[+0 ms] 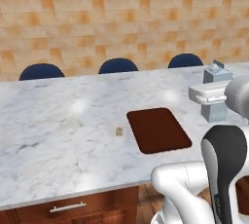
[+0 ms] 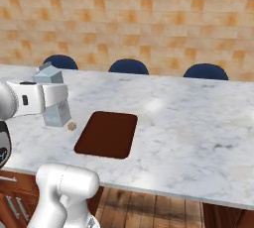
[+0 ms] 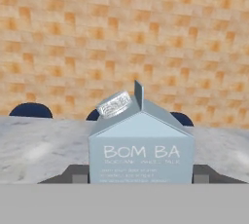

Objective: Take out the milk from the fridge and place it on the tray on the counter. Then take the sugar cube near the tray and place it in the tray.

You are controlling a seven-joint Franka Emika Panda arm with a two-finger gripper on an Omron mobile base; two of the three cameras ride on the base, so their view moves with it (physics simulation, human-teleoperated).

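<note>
The gripper [image 3: 141, 174] is clamped on the milk [image 3: 141, 155], one dark finger on each side wall of the carton. The grip sits high on the body, which leaves the gabled top and its cap free and holds the carton upright — the attitude needed to set it down flat.

In the left base view the milk [image 1: 214, 91] hangs above the counter [image 1: 58, 135], to the right of the tray [image 1: 158, 129]. The carton is not yet over the tray; judged from this pose, the transport step is in hand and a move forward, away from the robot, is required before lowering.

The sugar cube [image 1: 119, 131] lies on the marble just left of the tray, apart from its rim — well clear of the held carton. The tray itself holds nothing, so either half is available for the carton's base.
</note>
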